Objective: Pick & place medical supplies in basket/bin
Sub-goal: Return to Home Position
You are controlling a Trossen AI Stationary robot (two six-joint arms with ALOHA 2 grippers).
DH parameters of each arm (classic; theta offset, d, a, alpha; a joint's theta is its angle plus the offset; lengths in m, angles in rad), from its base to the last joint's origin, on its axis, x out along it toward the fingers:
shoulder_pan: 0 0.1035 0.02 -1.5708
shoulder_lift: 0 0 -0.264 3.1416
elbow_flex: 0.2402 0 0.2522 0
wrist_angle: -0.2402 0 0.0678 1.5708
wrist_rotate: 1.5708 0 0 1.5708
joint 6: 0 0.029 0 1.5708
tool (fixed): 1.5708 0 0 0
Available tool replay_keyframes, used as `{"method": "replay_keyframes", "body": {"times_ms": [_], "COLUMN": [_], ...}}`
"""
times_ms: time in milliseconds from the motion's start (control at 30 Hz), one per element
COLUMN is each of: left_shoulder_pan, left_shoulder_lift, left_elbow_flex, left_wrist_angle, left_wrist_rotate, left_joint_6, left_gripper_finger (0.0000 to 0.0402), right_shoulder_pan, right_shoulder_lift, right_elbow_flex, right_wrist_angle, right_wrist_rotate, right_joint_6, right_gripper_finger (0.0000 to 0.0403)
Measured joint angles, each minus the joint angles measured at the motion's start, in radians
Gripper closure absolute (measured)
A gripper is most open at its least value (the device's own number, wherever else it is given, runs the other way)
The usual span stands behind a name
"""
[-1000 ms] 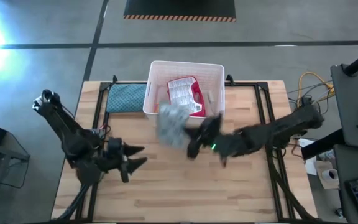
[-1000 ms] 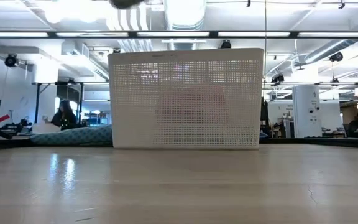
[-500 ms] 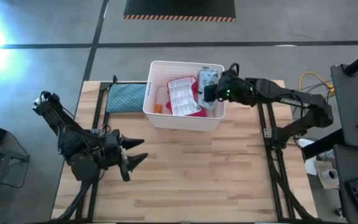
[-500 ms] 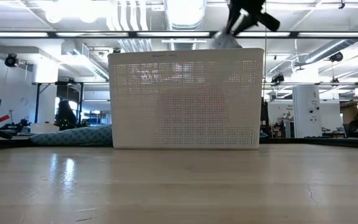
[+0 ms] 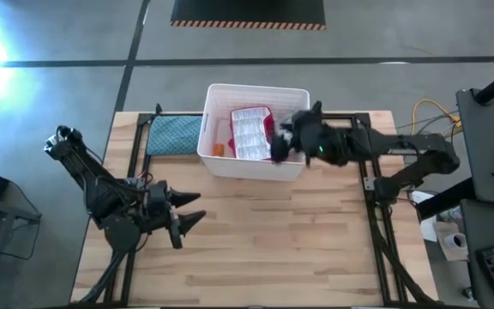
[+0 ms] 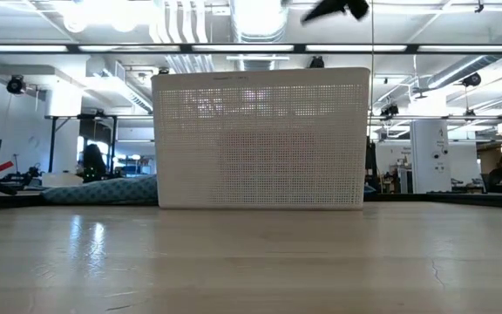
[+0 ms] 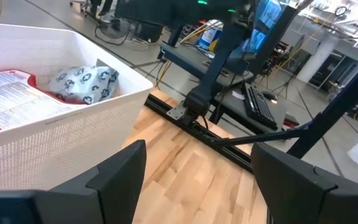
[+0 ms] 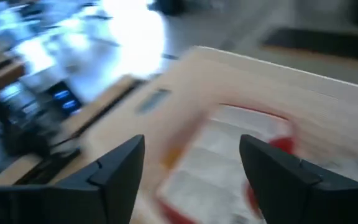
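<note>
The white slotted bin stands at the table's far middle. The flat red-edged case lies in it. The grey-white patterned pouch lies in the bin's right end, against the case. My right gripper is open and empty, above the bin's right part; it also shows in the low view, over the rim. My left gripper is open and empty, high over the table's left part, pointing toward the right edge.
The blue quilted pad lies on the table against the bin's left side. A small orange thing lies in the bin's left part. Bare wood stretches from the bin to the table's near edge.
My right gripper has carried the pouch from over the table at the bin's near side up and over the bin's far right corner. It has let go there and come back a little toward the near edge. The pouch now lies in the bin.
</note>
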Motion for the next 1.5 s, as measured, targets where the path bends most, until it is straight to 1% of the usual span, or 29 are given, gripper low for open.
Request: {"method": "replay_keyframes", "body": {"times_ms": [67, 200, 267, 333, 400, 433, 533, 567, 667, 733, 800, 867, 933, 1000, 1067, 1133, 1200, 1233, 1300, 1333, 1500], "left_shoulder_pan": [0.001, 0.0, 0.0, 0.002, 0.009, 0.01, 0.011, 0.011, 0.007, 0.004, 0.006, 0.018, 0.027, 0.039, 0.074, 0.124, 0.187, 0.22, 0.284, 0.314, 0.448], "left_shoulder_lift": [-0.002, -0.003, -0.006, -0.01, -0.01, -0.01, -0.014, -0.015, -0.008, 0.015, 0.043, 0.072, 0.111, 0.152, 0.181, 0.189, 0.179, 0.166, 0.125, 0.095, -0.097], "left_elbow_flex": [0.0, 0.0, 0.0, 0.0, 0.0, 0.0, -0.001, -0.001, -0.001, -0.001, -0.001, -0.003, -0.014, -0.038, -0.069, -0.101, -0.134, -0.15, -0.175, -0.188, -0.294], "left_wrist_angle": [-0.007, -0.013, -0.016, -0.025, -0.05, -0.07, -0.092, -0.089, -0.078, -0.049, 0.005, 0.085, 0.2, 0.294, 0.401, 0.505, 0.584, 0.597, 0.604, 0.604, 0.606], "left_wrist_rotate": [0.001, 0.013, 0.046, 0.102, 0.132, 0.133, 0.132, 0.135, 0.18, 0.207, 0.257, 0.322, 0.37, 0.402, 0.442, 0.493, 0.572, 0.608, 0.665, 0.688, 0.809], "left_joint_6": [0.0, 0.001, 0.003, 0.025, 0.062, 0.07, 0.06, 0.049, -0.008, 0.044, 0.095, 0.127, 0.173, 0.217, 0.255, 0.302, 0.359, 0.38, 0.417, 0.436, 0.472], "left_gripper_finger": [0.0133, 0.0133, 0.0133, 0.0133, 0.0132, 0.0132, 0.0132, 0.0132, 0.0132, 0.0132, 0.0132, 0.0132, 0.0132, 0.0132, 0.0132, 0.0132, 0.0132, 0.0132, 0.0132, 0.0132, 0.0132], "right_shoulder_pan": [0.072, 0.225, 0.302, 0.376, 0.436, 0.461, 0.541, 0.57, 0.655, 0.698, 0.727, 0.741, 0.748, 0.744, 0.717, 0.672, 0.62, 0.591, 0.541, 0.515, 0.429], "right_shoulder_lift": [0.0, -0.001, -0.006, -0.012, -0.023, -0.03, -0.057, -0.066, -0.079, -0.085, -0.087, -0.075, -0.055, -0.039, -0.033, -0.033, -0.042, -0.054, -0.103, -0.134, -0.324], "right_elbow_flex": [0.0, 0.0, 0.0, 0.0, 0.0, 0.0, 0.0, 0.0, 0.0, -0.003, -0.01, -0.035, -0.084, -0.157, -0.245, -0.339, -0.433, -0.474, -0.543, -0.569, -0.694], "right_wrist_angle": [0.041, 0.061, 0.055, 0.035, -0.012, -0.028, -0.038, -0.035, -0.009, 0.014, 0.066, 0.159, 0.266, 0.416, 0.585, 0.766, 0.906, 0.956, 0.996, 0.997, 0.942], "right_wrist_rotate": [-0.003, -0.007, -0.004, -0.004, -0.003, -0.004, -0.003, -0.011, -0.062, -0.081, -0.135, -0.161, -0.179, -0.194, -0.215, -0.294, -0.413, -0.467, -0.538, -0.548, -0.542], "right_joint_6": [-0.051, -0.052, -0.083, -0.164, -0.243, -0.245, -0.093, -0.072, -0.075, -0.065, -0.071, -0.079, -0.086, -0.107, -0.129, -0.152, -0.167, -0.166, -0.155, -0.155, -0.199], "right_gripper_finger": [0.0143, 0.0138, 0.0138, 0.0138, 0.0138, 0.0138, 0.014, 0.0141, 0.0144, 0.0147, 0.0149, 0.015, 0.0149, 0.0146, 0.0144, 0.0142, 0.014, 0.0139, 0.0138, 0.0138, 0.014]}}
